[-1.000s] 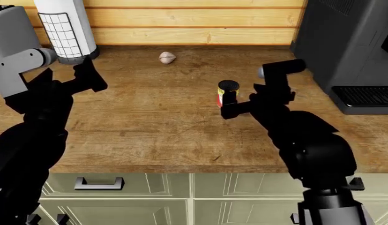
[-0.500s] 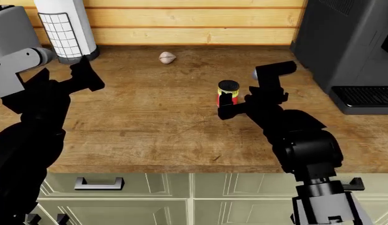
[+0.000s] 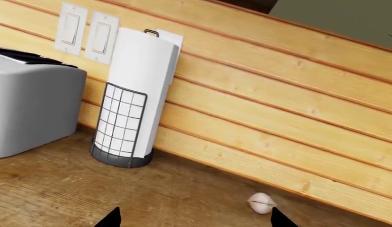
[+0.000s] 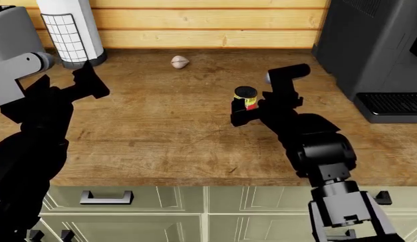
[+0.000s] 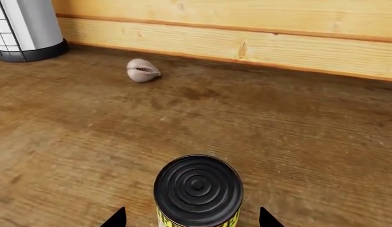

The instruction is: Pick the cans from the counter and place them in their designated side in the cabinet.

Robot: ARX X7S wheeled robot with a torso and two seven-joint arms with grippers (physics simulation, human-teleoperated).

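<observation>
The short red can [image 4: 246,99] with a yellow label band and dark ribbed top stands upright on the brown wood-grain counter [image 4: 161,131]. In the right wrist view the can [image 5: 198,190] stands between my right gripper's [image 5: 191,221] two spread fingertips, with a gap on each side. My right gripper [image 4: 252,108] is open around the can. My left gripper [image 3: 191,220] is open and empty above the counter at the left, near the paper towel roll. The taller dark grey can is out of view.
A pale garlic bulb [image 4: 180,62] lies near the plank wall; it also shows in both wrist views [image 3: 262,204] [image 5: 143,70]. A paper towel holder [image 4: 67,30] and a grey toaster [image 3: 31,101] stand at the back left. A dark coffee machine [image 4: 376,50] stands at the right.
My right gripper has moved left and forward, so that its fingers now stand on either side of the red can. The left arm has shifted slightly left.
</observation>
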